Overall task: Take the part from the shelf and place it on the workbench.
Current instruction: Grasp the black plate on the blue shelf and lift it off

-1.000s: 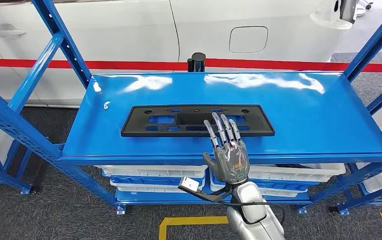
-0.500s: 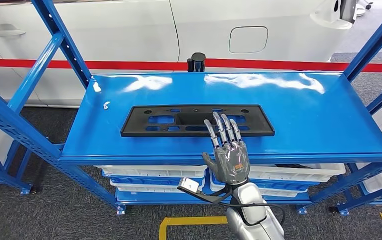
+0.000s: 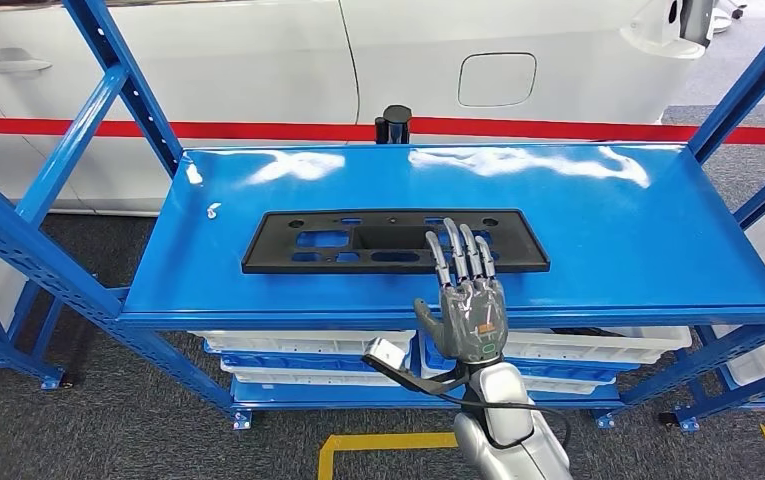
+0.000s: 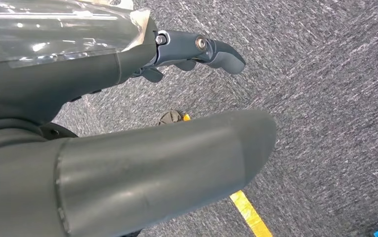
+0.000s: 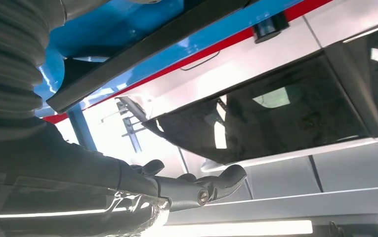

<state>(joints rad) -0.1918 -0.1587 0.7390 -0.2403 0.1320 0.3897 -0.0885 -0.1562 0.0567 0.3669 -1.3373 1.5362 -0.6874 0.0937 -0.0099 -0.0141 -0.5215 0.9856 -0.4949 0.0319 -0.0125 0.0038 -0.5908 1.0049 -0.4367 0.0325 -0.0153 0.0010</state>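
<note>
Right robot hand (image 3: 471,318) hovers released, fingers extended over the black part (image 3: 395,241) on the blue shelf (image 3: 618,230); white bins (image 3: 303,343) below.

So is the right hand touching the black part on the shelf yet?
Cannot tell. In the head view the right hand has its fingers spread over the black part, but overlap from above shows neither contact nor gap.

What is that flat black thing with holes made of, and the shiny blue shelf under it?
The flat black rectangular part looks like matte moulded plastic: dull, with neat cut-out slots. The glossy blue shelf top is probably painted metal, since it mirrors bright light patches.
</note>
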